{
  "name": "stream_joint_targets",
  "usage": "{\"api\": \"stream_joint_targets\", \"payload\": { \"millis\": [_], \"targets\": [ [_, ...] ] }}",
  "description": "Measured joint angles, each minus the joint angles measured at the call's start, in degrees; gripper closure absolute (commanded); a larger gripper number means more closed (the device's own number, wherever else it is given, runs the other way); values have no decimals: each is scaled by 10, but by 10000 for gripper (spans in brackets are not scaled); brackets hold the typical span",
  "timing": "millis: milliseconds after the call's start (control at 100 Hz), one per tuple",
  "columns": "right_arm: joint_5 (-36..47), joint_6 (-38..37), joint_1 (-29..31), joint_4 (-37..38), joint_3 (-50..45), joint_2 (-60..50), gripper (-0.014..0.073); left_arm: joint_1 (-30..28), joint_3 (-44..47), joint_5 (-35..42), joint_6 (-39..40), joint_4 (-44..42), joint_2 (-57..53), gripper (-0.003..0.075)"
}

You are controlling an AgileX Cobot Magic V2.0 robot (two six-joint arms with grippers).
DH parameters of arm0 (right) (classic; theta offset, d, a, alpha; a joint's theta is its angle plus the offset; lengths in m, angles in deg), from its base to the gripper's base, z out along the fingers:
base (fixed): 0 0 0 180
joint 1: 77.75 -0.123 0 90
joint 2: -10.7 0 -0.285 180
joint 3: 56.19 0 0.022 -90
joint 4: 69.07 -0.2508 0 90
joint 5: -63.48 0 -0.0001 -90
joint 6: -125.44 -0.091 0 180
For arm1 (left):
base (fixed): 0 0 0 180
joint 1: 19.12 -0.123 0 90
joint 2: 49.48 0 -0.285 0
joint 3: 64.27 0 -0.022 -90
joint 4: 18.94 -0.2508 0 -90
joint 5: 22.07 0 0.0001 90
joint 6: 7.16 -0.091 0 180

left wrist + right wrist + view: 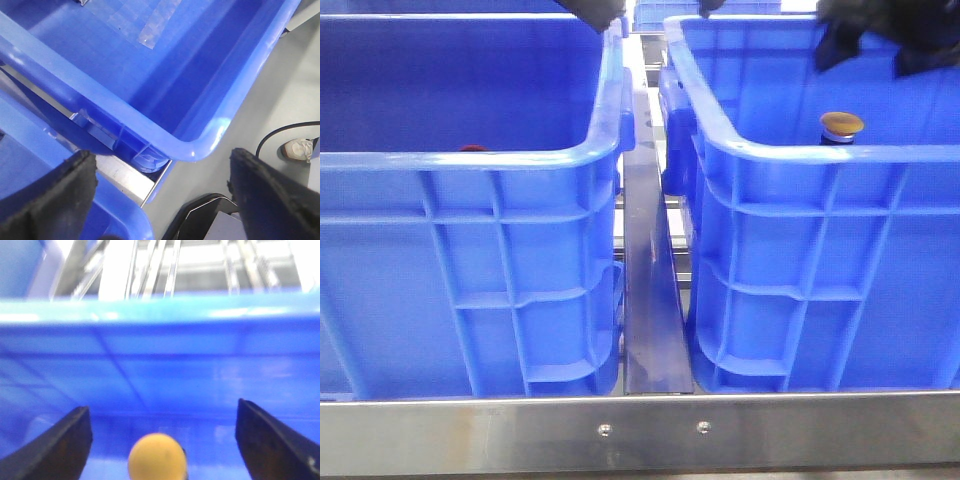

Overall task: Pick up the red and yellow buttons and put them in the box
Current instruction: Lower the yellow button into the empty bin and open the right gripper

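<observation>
Jaws of both the right gripper (162, 440) and left gripper (162, 195) are spread, empty; the yellow button (841, 126) sits in the right crate (800, 150), and we risk toppling it if we close off-centre

Yellow button (841, 125) upright in right crate — red button (472, 149) barely visible in left.

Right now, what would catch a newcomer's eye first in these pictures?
Two big blue crates fill the front view, the left crate and the right crate. The yellow button peeks above the right crate's rim, and the right gripper hovers open around it.
</observation>
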Motion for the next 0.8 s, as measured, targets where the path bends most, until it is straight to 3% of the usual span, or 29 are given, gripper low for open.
{"api": "stream_joint_targets", "payload": {
  "millis": [220,580,680,800],
  "targets": [
    [-7,0,0,-2,-88,-123,46,0,0,0,-1,0,0,209],
    [-67,0,0,-13,-242,-342,556,0,0,1,3,0,0,209],
    [-82,0,0,-13,-285,-396,614,-10,-4,-5,32,-2,0,209],
    [-92,0,0,-13,-320,-453,624,-32,-19,-43,96,-48,-2,209]
  ]
}}
